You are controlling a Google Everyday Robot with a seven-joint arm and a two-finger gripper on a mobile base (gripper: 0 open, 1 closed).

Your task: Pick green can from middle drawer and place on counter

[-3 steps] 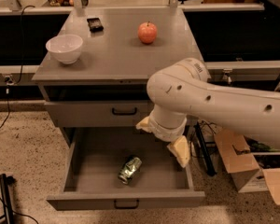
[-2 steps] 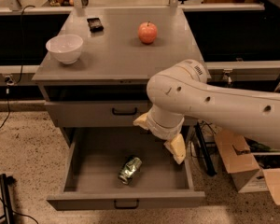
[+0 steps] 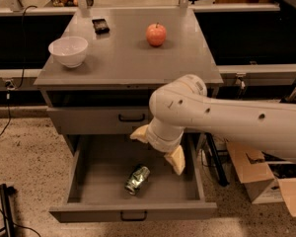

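The green can (image 3: pixel 137 179) lies on its side on the floor of the open drawer (image 3: pixel 96 181), toward the front, and it has not moved. My end effector (image 3: pixel 159 147) hangs just above and to the right of the can, its two fingers (image 3: pixel 176 159) spread apart and holding nothing. Over the last second it has slid left, closer to the can, so I judge I am still lining up; the descent and the grasp remain. Beyond the can, the counter (image 3: pixel 123 63) carries a bowl (image 3: pixel 68 50) and an apple (image 3: pixel 156 34), with bare surface between them.
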